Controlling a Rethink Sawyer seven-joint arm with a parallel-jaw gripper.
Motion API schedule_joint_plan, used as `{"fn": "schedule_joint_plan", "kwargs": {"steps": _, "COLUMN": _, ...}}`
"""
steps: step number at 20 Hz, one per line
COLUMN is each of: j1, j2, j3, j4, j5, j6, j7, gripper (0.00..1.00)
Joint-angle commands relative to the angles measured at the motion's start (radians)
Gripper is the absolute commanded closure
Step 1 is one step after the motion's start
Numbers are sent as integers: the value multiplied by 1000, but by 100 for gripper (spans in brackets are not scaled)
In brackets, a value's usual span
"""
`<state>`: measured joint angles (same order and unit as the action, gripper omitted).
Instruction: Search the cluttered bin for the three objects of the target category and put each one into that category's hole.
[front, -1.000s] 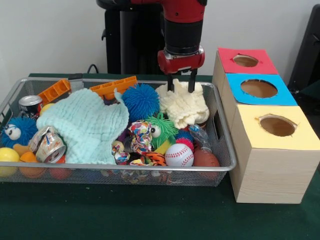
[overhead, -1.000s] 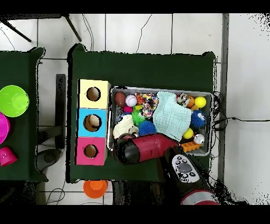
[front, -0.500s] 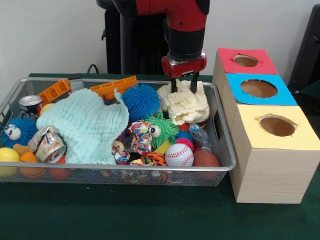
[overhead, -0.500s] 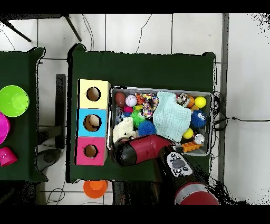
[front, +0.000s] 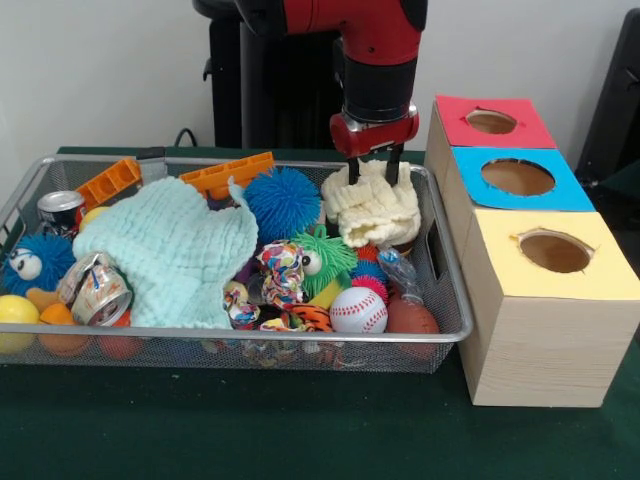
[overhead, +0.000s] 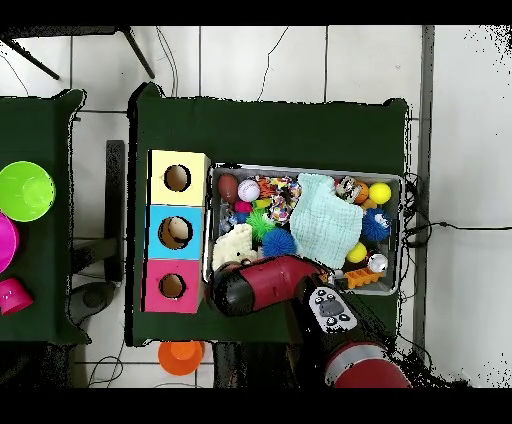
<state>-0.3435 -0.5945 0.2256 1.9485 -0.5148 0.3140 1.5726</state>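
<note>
My gripper (front: 378, 166) is shut on a cream knitted cloth (front: 375, 210) and holds its top bunched up at the far right end of the wire-mesh bin (front: 250, 335). In the overhead view the red arm (overhead: 262, 283) hides the gripper, and the cloth (overhead: 232, 245) shows beside it. The red-topped box's round hole (front: 491, 121) is just right of the gripper and also shows in the overhead view (overhead: 172, 286). No tan and orange-brown plush toy shows. A small orange striped thing (front: 305, 318) lies at the bin's front.
The bin holds a mint cloth (front: 170, 250), blue (front: 283, 203) and green (front: 322, 260) puffer balls, a baseball (front: 358, 310), crushed cans (front: 95, 290) and orange plastic pieces (front: 225, 173). Blue-topped (front: 518, 177) and yellow-topped (front: 555, 252) boxes stand beside the red one.
My gripper has moved a little down and toward the boxes, pulling the cream cloth with it. The other things in the bin have not moved.
</note>
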Motion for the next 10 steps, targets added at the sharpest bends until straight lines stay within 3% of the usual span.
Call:
{"fn": "schedule_joint_plan", "kwargs": {"steps": 1, "j1": 2, "j2": 38, "j3": 45, "j4": -31, "j5": -38, "j6": 58, "j7": 9, "gripper": 0}}
{"fn": "schedule_joint_plan", "kwargs": {"steps": 6, "j1": 2, "j2": 41, "j3": 45, "j4": -25, "j5": -42, "j6": 50, "j7": 9, "gripper": 0}}
{"fn": "schedule_joint_plan", "kwargs": {"steps": 7, "j1": 1, "j2": 41, "j3": 47, "j4": -24, "j5": -42, "j6": 50, "j7": 8, "gripper": 100}}
{"fn": "schedule_joint_plan", "kwargs": {"steps": 10, "j1": -2, "j2": 41, "j3": 50, "j4": -20, "j5": -44, "j6": 44, "j7": 8, "gripper": 100}}
